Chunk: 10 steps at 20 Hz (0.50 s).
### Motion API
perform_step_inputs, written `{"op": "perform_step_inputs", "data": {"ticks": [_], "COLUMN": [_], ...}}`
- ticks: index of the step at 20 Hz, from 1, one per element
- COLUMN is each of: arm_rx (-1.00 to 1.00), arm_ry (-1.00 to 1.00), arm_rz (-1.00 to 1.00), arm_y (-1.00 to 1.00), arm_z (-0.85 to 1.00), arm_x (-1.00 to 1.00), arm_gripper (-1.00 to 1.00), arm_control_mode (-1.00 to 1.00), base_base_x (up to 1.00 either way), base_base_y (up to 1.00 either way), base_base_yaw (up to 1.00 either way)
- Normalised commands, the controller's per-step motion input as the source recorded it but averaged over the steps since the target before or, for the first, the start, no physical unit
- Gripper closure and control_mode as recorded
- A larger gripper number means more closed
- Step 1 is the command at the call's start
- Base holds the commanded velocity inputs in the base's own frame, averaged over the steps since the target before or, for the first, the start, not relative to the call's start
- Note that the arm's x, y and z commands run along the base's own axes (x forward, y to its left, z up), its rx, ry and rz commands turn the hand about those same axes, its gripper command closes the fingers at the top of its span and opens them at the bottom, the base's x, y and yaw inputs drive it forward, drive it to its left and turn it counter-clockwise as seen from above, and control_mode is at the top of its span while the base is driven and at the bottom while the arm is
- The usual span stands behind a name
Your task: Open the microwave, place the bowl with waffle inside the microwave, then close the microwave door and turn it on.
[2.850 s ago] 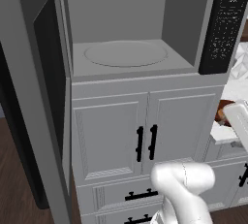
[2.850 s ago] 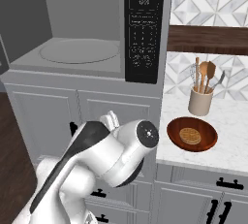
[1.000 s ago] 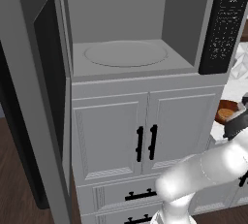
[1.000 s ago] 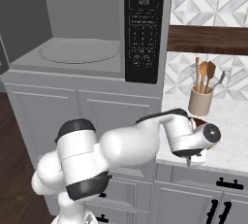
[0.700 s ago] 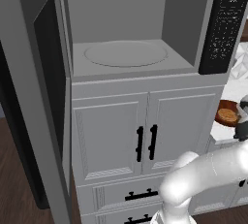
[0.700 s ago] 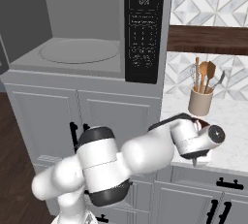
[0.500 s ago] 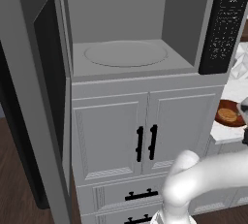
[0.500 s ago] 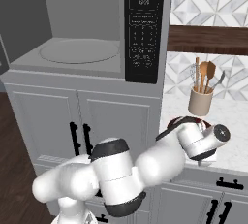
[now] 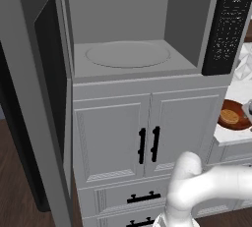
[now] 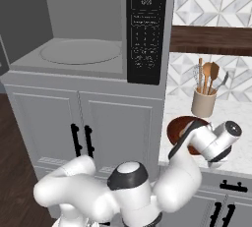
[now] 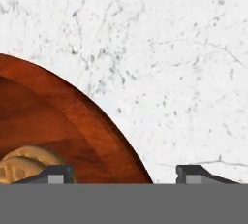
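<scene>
one white marble counter [image 11: 169, 48], geometric-patterned backsplash [image 10: 216, 5]

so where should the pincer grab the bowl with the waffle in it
Best on the rim of the bowl, from above, one finger inside and one outside. It is shallow and sits flat on the marble counter, so its sides offer little to pinch. The open pincer already straddles the near rim, clear of the waffle.
</scene>
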Motion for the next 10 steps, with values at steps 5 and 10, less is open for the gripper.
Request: {"op": "perform_step_inputs", "data": {"ticks": [5,10], "arm_rx": [-0.07,-0.03], "arm_ry": [0.02,-0.03], "arm_rz": [0.00,0.00], "arm_y": [0.05,0.01], "arm_z": [-0.08,-0.02], "arm_x": [0.01,-0.09], "arm_gripper": [1.00,1.00], "arm_control_mode": [-1.00,-1.00], "base_base_x": [0.00,0.00], "base_base_y": [0.00,0.00], "base_base_yaw": [0.00,0.00]}}
